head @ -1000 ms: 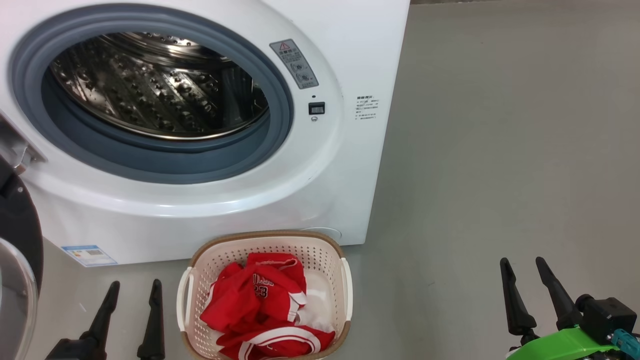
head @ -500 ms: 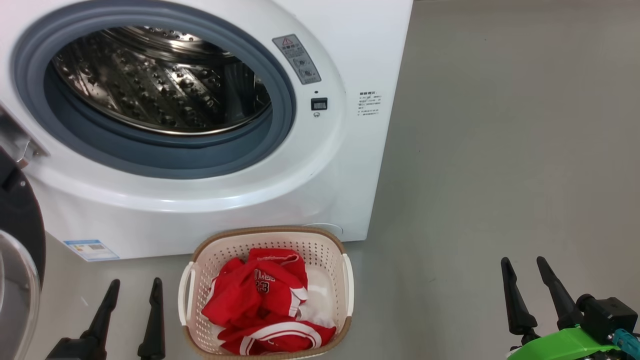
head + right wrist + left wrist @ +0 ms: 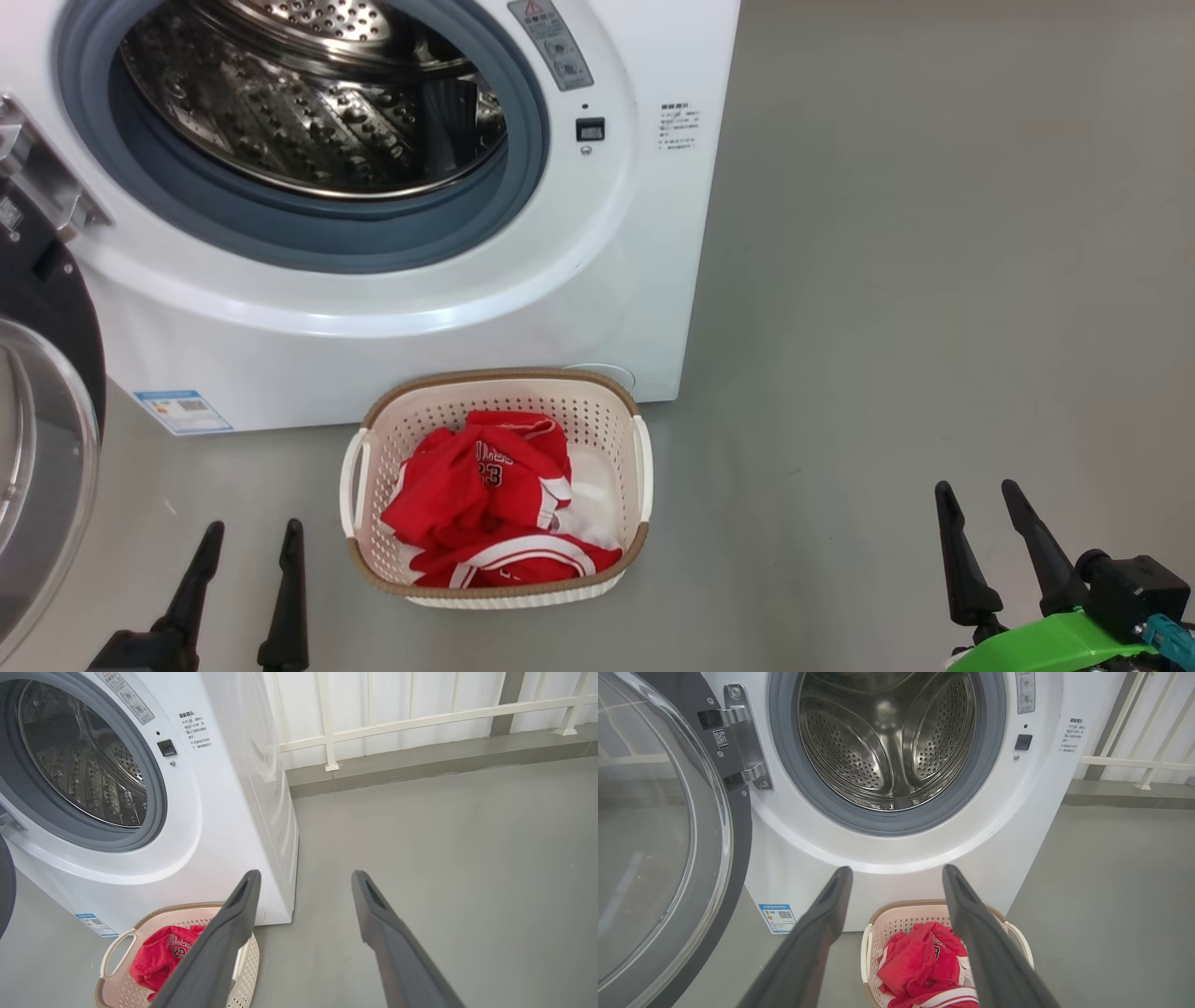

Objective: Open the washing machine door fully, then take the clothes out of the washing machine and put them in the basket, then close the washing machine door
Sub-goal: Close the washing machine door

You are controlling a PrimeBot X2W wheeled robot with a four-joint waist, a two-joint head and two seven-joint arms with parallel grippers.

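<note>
- The red jersey [image 3: 485, 467] is showing "23" under dark lettering, lying crumpled in the basket [image 3: 499, 381], whose handles [image 3: 353, 471] are facing left and right.
- The basket is sitting before the washing machine [image 3: 392, 350], near its blue QR-code label [image 3: 183, 412].
- The washing machine door [image 3: 42, 448] is hanging open leftward.
- The left gripper [image 3: 256, 526] and right gripper [image 3: 976, 486] are gaping wide, holding nothing.

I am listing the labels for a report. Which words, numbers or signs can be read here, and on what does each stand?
"23": on the red jersey in the basket; the lettering above it is partly folded away.
Red warning triangle: on the grey sticker on the washing machine; its text is too small.
Printed lines beside the opening: too small to read.
Blue label, lower corner: too small to read.
</note>
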